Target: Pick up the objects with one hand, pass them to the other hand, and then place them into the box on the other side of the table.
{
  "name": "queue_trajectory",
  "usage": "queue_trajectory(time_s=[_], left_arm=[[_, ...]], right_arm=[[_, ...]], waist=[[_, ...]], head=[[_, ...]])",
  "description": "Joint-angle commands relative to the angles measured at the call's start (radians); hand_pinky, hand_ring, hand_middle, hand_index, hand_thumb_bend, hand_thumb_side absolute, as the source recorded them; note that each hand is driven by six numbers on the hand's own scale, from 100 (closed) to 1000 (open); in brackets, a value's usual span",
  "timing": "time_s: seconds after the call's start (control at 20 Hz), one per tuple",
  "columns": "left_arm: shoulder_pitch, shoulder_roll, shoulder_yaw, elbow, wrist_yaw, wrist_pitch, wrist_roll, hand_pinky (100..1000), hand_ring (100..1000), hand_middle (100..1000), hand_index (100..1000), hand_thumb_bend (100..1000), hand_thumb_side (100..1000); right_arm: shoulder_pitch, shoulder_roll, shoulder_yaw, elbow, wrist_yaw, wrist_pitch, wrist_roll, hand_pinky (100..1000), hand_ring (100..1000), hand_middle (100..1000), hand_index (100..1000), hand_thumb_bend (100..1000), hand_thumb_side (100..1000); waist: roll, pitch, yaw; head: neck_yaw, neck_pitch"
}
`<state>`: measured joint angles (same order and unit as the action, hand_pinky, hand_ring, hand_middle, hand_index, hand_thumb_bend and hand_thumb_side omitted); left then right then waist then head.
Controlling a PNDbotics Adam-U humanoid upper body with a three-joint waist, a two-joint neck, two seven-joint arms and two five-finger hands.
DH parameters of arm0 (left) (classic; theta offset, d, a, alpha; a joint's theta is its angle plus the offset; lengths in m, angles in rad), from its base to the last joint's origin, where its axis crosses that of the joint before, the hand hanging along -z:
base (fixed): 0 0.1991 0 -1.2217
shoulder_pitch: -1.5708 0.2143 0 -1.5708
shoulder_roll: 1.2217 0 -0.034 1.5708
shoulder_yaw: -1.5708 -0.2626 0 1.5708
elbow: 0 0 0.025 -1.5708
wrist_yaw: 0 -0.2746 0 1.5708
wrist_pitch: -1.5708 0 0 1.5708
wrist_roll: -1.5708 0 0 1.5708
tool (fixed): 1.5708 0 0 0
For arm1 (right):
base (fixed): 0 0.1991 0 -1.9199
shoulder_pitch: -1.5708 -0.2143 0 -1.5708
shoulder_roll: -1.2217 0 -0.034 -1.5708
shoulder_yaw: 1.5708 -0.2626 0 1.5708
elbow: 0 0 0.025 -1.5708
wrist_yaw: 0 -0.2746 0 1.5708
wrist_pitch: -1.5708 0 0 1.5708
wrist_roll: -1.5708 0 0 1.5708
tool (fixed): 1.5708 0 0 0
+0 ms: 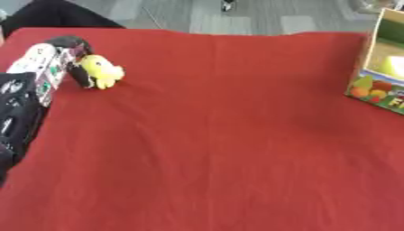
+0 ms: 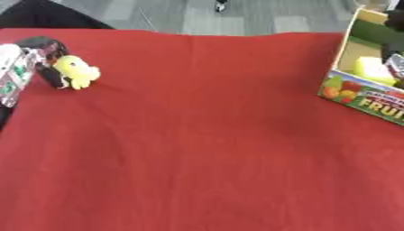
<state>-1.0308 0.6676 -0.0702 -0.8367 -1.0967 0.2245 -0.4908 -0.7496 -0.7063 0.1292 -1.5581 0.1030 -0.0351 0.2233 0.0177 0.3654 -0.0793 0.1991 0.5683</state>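
The left hand (image 1: 72,61) grasps a yellow toy (image 1: 103,71) in its fingers (image 1: 80,76) at the red bench's (image 1: 213,135) left edge. The box (image 2: 359,88) sits far right.

A small yellow plush toy (image 1: 102,71) sits at the far left of the red table (image 1: 213,135), against the left hand's dark fingers (image 1: 79,74). An open fruit-printed cardboard box (image 2: 364,97) stands at the right edge, holding something yellow.

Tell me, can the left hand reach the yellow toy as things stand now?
Probably yes: the left hand is already at the yellow toy, its dark fingers curled against it, and nothing on the red cloth stands between them.
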Motion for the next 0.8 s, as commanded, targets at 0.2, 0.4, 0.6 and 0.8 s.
queue_trajectory(time_s=[0.2,0.4,0.6,0.8], left_arm=[[-0.015,0.007,0.008,0.004,-0.017,-0.038,-0.052,750,704,596,630,342,100],[-0.022,0.009,0.01,-0.01,-0.009,-0.032,-0.031,737,678,562,565,383,100],[-0.033,0.018,0.009,-0.025,0.002,-0.026,-0.024,730,657,535,535,392,100],[-0.043,0.03,0.008,-0.032,0.013,-0.022,-0.021,722,638,509,508,387,100]], right_arm=[[-0.015,-0.018,-0.011,0.007,0.011,-0.017,0.004,934,943,858,914,100,471],[-0.008,-0.02,-0.013,0.016,0.015,-0.021,0.004,933,942,857,913,100,467],[-0.004,-0.022,-0.014,0.021,0.015,-0.022,0.002,933,942,856,913,100,461],[0.004,-0.026,-0.016,0.025,0.015,-0.022,0.0,933,942,857,913,100,457]], waist=[[-0.004,-0.017,-0.002],[-0.004,-0.025,0.002],[-0.001,-0.036,0.006],[0.002,-0.047,0.012]], head=[[0.001,-0.003],[-0.003,0.008],[-0.008,0.02],[-0.015,0.032]])
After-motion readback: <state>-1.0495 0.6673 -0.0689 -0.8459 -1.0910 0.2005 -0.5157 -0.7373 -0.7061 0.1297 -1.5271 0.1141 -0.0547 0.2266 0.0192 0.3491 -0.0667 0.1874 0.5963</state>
